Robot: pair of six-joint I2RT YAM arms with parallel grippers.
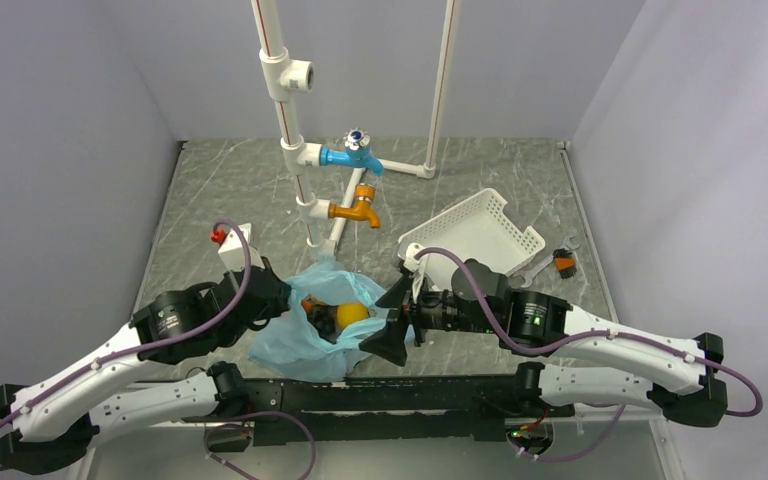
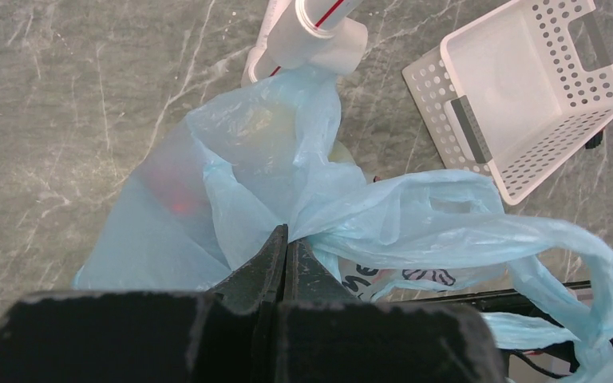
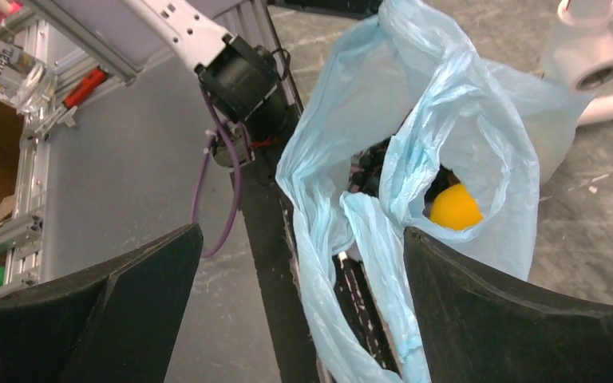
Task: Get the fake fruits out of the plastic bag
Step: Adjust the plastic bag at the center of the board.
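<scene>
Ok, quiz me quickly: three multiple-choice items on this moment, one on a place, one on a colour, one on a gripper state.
1. Where does the white slotted basket sit?
A. Left of the plastic bag
B. Right of the bag and farther back
C. Under the bag

2. The fruit showing in the bag's mouth is:
A. green
B. orange-yellow
C. blue

3. The left gripper is:
A. shut on the bag
B. open above the basket
C. open beside the bag

Answers: 1 B, the top view shows it apart, on the right arm's side. 2 B, the right wrist view shows it. 3 A, its closed fingers pinch the bag.
</scene>
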